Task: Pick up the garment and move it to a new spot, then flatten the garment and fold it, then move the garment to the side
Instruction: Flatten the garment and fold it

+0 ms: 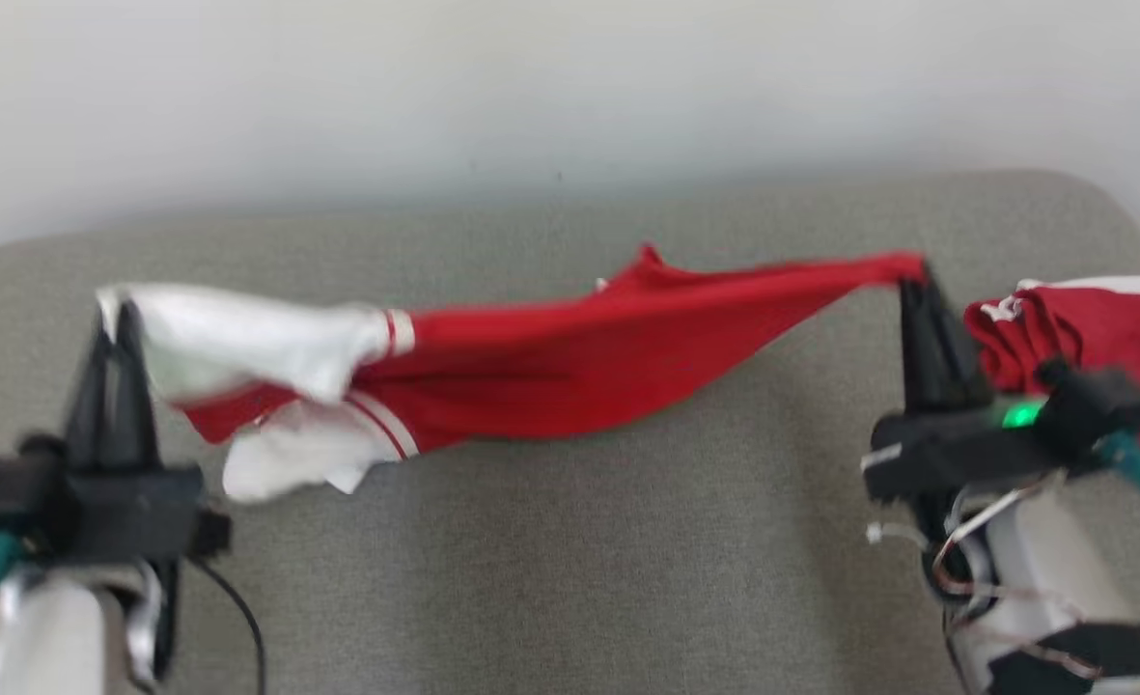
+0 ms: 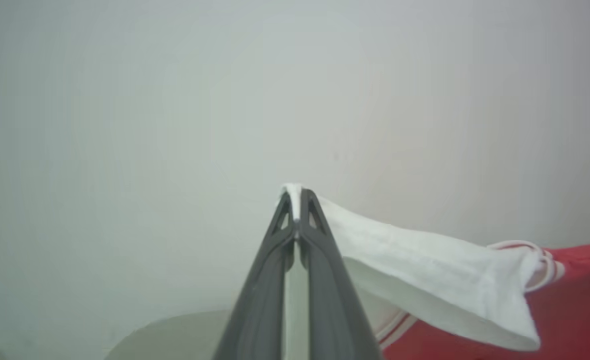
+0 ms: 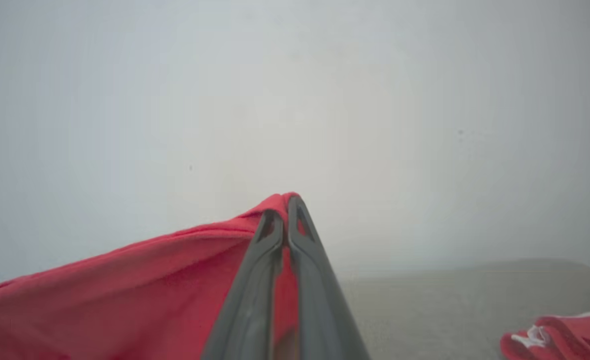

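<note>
— Both ends gripped?
— Yes: left gripper [image 1: 118,319] jaws clamp the white end of the garment [image 1: 579,357], right gripper [image 1: 917,287] jaws its red end; it hangs stretched between them over the tabletop [image 1: 550,560].

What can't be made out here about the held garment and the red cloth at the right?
- Type of garment: the head view is motion-blurred, and the cloth is bunched between the left gripper and the right gripper.
- Whether its sagging middle touches the grey surface: the head view looks from above.
- The red cloth: partly behind the right gripper, cut by the head view's right edge and the right wrist view's corner.
</note>
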Tool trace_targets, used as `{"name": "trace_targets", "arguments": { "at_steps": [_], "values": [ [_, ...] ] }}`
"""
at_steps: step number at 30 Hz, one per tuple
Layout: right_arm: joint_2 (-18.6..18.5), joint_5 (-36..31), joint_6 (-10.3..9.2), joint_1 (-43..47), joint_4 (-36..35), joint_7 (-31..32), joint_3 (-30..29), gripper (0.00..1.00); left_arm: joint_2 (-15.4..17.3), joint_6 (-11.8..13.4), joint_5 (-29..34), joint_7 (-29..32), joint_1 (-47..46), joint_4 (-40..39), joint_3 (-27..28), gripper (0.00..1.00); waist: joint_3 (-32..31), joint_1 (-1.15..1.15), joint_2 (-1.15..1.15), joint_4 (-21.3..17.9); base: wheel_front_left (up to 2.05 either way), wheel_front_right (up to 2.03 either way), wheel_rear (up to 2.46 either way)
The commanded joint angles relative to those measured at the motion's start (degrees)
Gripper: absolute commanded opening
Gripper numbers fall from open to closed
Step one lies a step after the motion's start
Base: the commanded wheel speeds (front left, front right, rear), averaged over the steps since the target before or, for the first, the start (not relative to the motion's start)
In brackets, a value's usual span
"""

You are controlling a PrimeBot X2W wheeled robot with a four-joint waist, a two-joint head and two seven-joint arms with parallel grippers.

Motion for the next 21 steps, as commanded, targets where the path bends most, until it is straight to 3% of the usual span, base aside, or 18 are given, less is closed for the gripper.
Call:
{"name": "trace_targets", "arguments": {
  "at_steps": [1,2,7,16,21],
  "values": [
    [-1.1,1.2,-0.17,-2.8,-0.8,0.0,0.3,0.0,2.2,-0.4,1.1,-0.2,-3.6,-1.5,0.1,0.0,-4.8,0.0,0.0,0.5,0.0,0.0,0.0],
    [-2.0,2.9,-0.17,-6.2,-1.2,0.0,0.4,0.0,4.7,-0.5,1.9,-0.2,-7.3,-1.8,-0.2,0.0,-5.8,0.0,0.0,0.5,0.0,0.0,0.0],
    [-3.8,7.7,-0.17,-14.5,-1.0,0.0,1.7,0.0,10.7,-0.8,2.8,-0.2,-17.2,0.3,-2.4,0.0,-7.5,0.0,0.0,0.4,0.0,0.0,0.0],
    [-7.4,10.7,-0.17,-22.8,-1.2,0.0,4.6,0.0,16.4,-0.8,3.1,-0.2,-28.0,4.2,-6.1,0.0,-6.3,0.0,0.0,0.3,0.0,0.0,0.0],
    [-8.9,12.1,-0.17,-25.8,2.5,1.9,6.0,0.0,17.2,-0.8,2.8,1.6,-30.9,7.8,-9.0,0.0,0.2,0.0,0.0,0.3,0.0,0.0,0.0]
  ]
}}
